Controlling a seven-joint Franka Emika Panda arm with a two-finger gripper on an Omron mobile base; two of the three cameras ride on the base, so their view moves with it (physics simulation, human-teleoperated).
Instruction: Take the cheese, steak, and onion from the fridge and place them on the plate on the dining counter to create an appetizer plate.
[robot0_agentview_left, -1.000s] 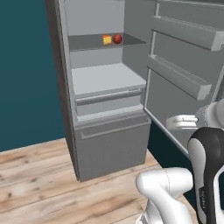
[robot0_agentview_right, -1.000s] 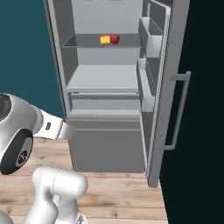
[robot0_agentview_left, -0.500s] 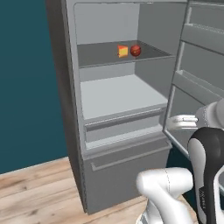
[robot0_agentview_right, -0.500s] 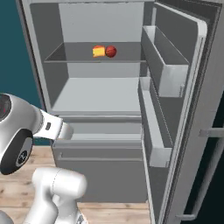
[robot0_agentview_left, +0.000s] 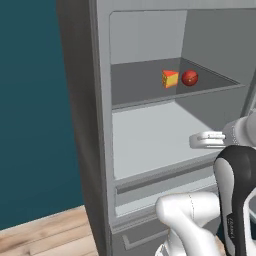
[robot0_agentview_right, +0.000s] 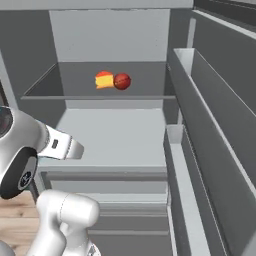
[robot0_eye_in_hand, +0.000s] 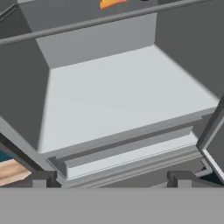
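Left base view: the open fridge (robot0_agentview_left: 100, 125) holds the cheese (robot0_agentview_left: 170, 79) and the onion (robot0_agentview_left: 189, 78) side by side on an upper shelf (robot0_agentview_left: 145, 85).
Right base view: cheese (robot0_agentview_right: 104, 80) close beside onion (robot0_agentview_right: 122, 81); door bins (robot0_agentview_right: 200, 150) at right.
Hand view: claw (robot0_eye_in_hand: 109, 179) spread wide, holding nothing, facing the bare lower shelf (robot0_eye_in_hand: 122, 105).

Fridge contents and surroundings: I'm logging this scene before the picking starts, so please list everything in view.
fridge: one, grey, open in front of the robot
cheese: one, yellow-orange wedge, upper shelf, left of the onion
onion: one, dark red, upper shelf beside the cheese
door bins: pale grey, on the open door at right
drawers: grey, below the lower shelf
floor: pale wood, bottom left
wall: teal, left of the fridge
pincer: one, dark tips, open, facing the lower shelf
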